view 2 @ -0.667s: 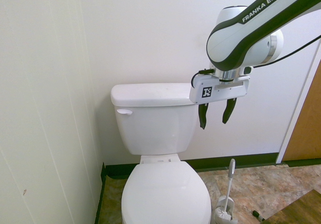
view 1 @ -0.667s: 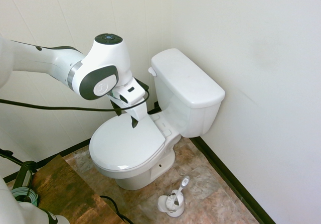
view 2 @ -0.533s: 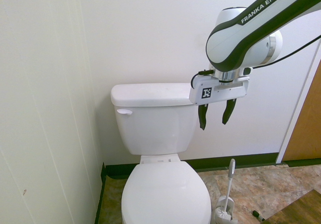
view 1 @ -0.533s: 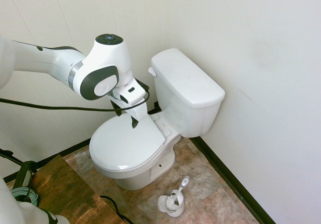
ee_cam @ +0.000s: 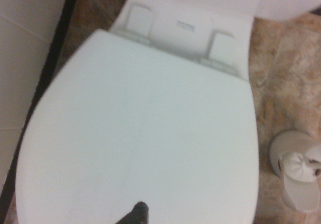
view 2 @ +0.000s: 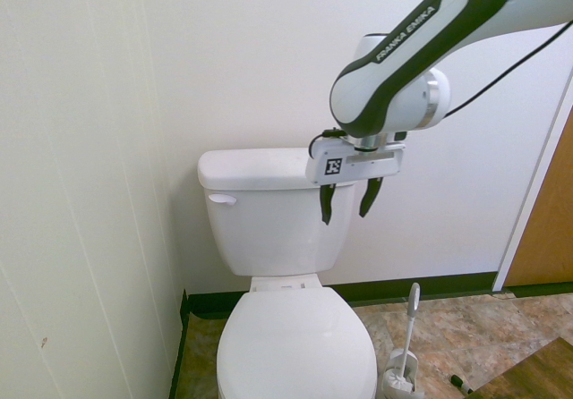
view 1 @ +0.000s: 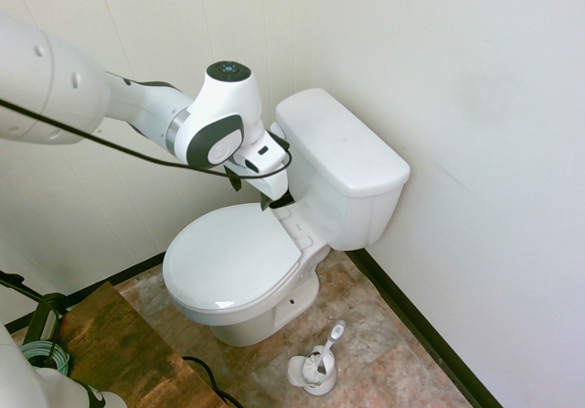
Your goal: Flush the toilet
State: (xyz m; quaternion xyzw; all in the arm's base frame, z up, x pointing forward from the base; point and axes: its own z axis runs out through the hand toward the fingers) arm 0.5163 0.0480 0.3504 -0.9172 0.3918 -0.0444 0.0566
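Toilet (view 2: 295,341): lid down, below the pincer (view 2: 349,216).
Pincer: released, fingers parted, grasping nothing.
Flush lever (view 2: 222,199): beside the pincer, apart from it, on the tank (view 2: 277,233).
Progress: approach, in my judgement; pressing the lever remains.
Brush holder (view 1: 313,374): below the pincer, on the floor, containing the toilet brush (view 1: 336,333).

You have one toilet (view 2: 277,229) below the gripper (view 2: 347,217), one flush lever (view 2: 222,199) off to its side, and one toilet brush (view 2: 411,314) in one holder (view 2: 400,383) lower down, on the floor.
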